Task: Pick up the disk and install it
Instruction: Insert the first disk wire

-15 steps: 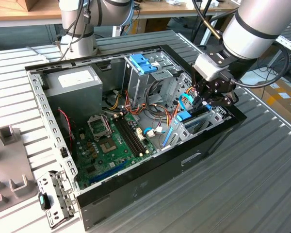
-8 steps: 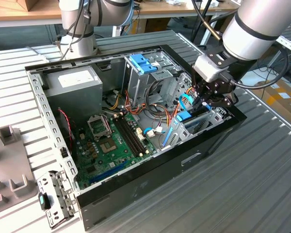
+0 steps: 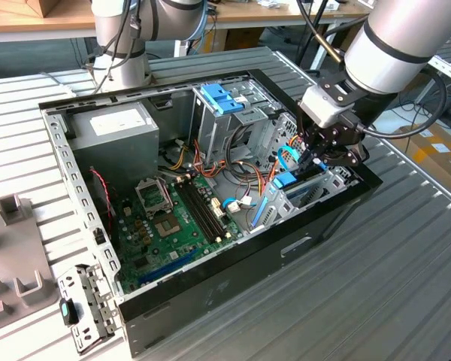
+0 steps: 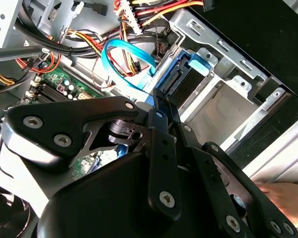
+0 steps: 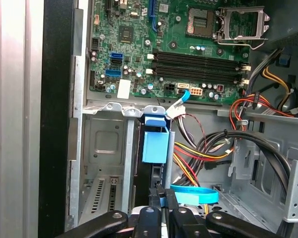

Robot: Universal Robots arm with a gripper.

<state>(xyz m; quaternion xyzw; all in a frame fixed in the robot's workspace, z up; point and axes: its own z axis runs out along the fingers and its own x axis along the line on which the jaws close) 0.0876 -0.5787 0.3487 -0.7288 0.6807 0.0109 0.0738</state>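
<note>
Disk (image 5: 155, 146), just one, stands edgewise in the drive cage (image 5: 104, 144) beside the case wall (image 5: 57, 124). One hand (image 5: 161, 197) pinches its blue end, fingers nearly together. Cables (image 5: 198, 148) crowd the other side.

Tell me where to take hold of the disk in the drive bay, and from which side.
Take the disk by its upper edge beside the blue rail, coming down through the open computer case: it stands on edge in the drive bay, whose metal walls likely cover its broad faces.
</note>
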